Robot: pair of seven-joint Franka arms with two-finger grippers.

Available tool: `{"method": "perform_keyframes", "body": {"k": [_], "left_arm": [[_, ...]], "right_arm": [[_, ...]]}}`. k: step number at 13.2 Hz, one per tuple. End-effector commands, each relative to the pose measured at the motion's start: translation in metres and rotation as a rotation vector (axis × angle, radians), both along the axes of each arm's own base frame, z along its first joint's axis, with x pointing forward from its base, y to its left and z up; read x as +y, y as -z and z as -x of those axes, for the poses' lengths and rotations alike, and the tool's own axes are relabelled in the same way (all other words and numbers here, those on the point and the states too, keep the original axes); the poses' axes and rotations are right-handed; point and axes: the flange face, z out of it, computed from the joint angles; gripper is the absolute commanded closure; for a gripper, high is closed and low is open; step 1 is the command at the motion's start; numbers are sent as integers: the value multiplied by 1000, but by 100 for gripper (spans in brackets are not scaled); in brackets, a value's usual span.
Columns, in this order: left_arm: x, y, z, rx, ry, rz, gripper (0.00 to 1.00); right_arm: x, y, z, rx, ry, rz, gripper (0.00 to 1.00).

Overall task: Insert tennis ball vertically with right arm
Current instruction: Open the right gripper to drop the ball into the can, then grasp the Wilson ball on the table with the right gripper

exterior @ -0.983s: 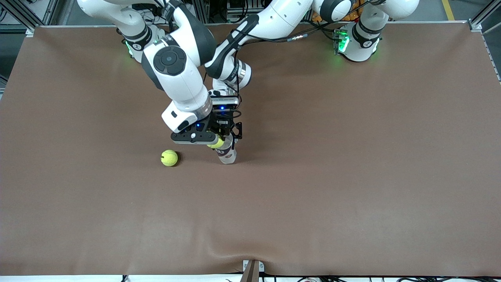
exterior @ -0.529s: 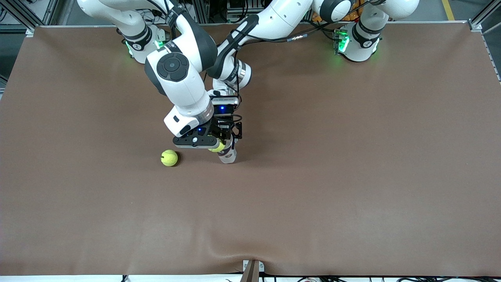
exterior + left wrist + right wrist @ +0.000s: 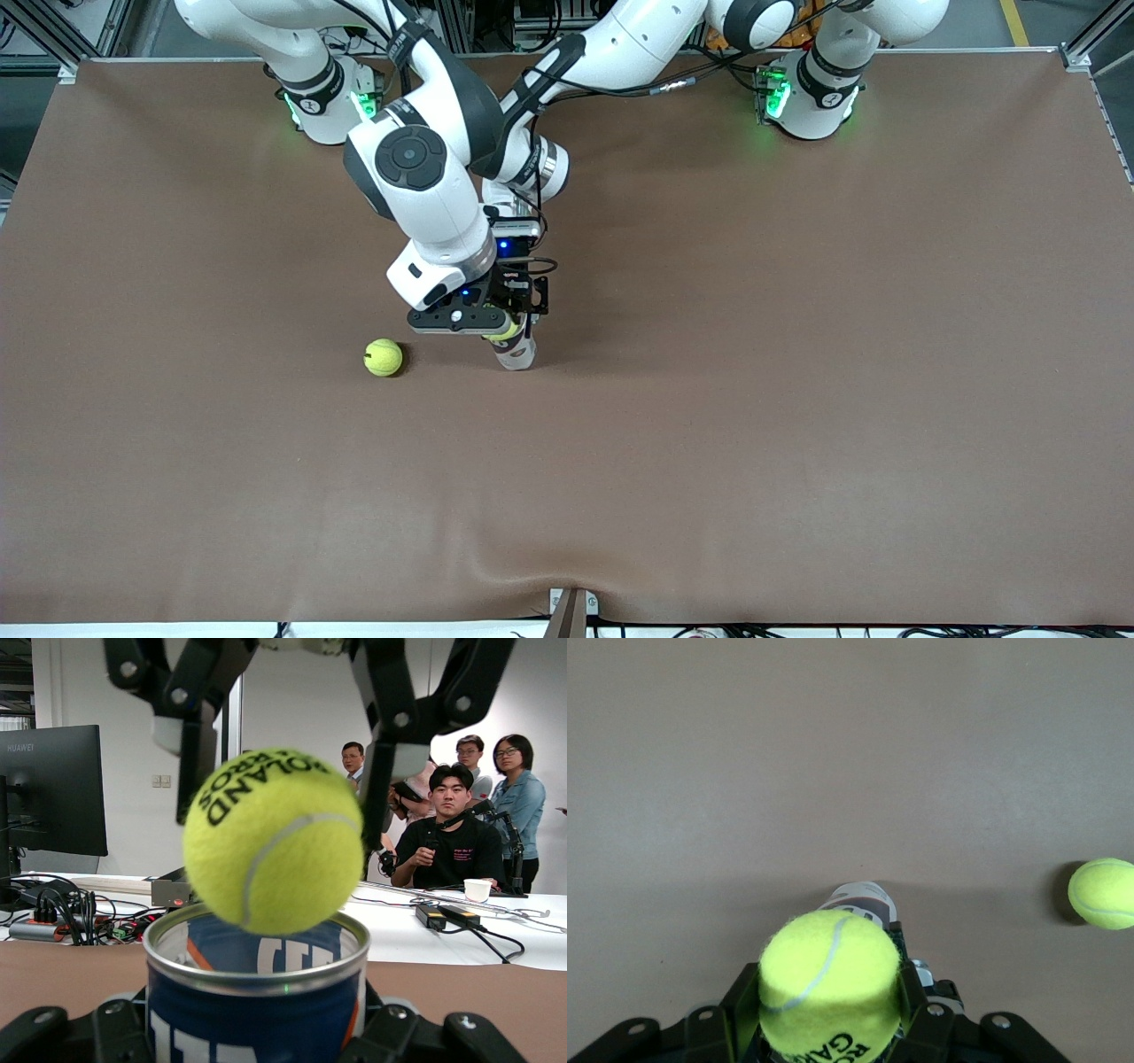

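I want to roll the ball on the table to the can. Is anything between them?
No. In the front view only bare brown table lies between the loose yellow-green tennis ball and the blue-labelled can.

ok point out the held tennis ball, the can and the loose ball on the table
held tennis ball (image 3: pixel 273 842), left wrist view, middle of its felt
can (image 3: pixel 257 979), left wrist view, metal rim at its open top
loose ball (image 3: pixel 383 357), front view, its centre

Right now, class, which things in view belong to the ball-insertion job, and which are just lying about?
Job:
- right pincer, shut on the yellow-green felt tennis ball over the can's mouth
- left pincer, shut on the upright blue metal-rimmed can

Lying about:
- second yellow-green tennis ball, loose on the brown table cover, toward the right arm's end
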Motion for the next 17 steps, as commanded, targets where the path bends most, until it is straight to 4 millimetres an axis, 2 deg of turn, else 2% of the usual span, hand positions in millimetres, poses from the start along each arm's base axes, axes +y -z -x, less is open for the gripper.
{"method": "perform_keyframes", "body": {"k": [1, 2, 3, 4, 5, 6, 7, 8, 14, 15, 17], "left_arm": [[-1, 1, 0, -9, 1, 16, 26], [-1, 1, 0, -9, 1, 16, 26], [-1, 3, 0, -8, 0, 13, 26], [-1, 3, 0, -8, 0, 13, 26], [-1, 3, 0, -8, 0, 13, 26], [-1, 2, 0, -9, 1, 14, 26], [-1, 2, 0, -9, 2, 12, 26], [-1, 2, 0, -9, 2, 12, 26], [-1, 3, 0, -9, 1, 11, 26], [-1, 2, 0, -9, 1, 12, 26], [-1, 3, 0, -9, 1, 11, 26]], "right_arm": [[6, -1, 3, -14, 4, 11, 85], [5, 0, 2, -11, 6, 13, 77], [5, 0, 3, -10, 4, 14, 63], [4, 2, 3, -7, 6, 16, 49], [4, 2, 3, -7, 6, 16, 29], [4, 2, 3, -6, 6, 17, 20], [4, 2, 3, -6, 4, 17, 3], [3, 2, 2, -6, 7, 17, 0], [-10, 2, -7, -10, -1, 31, 0], [-21, 2, -13, -13, -4, 43, 0], [-55, 6, -31, 2, 0, 62, 0]]}}
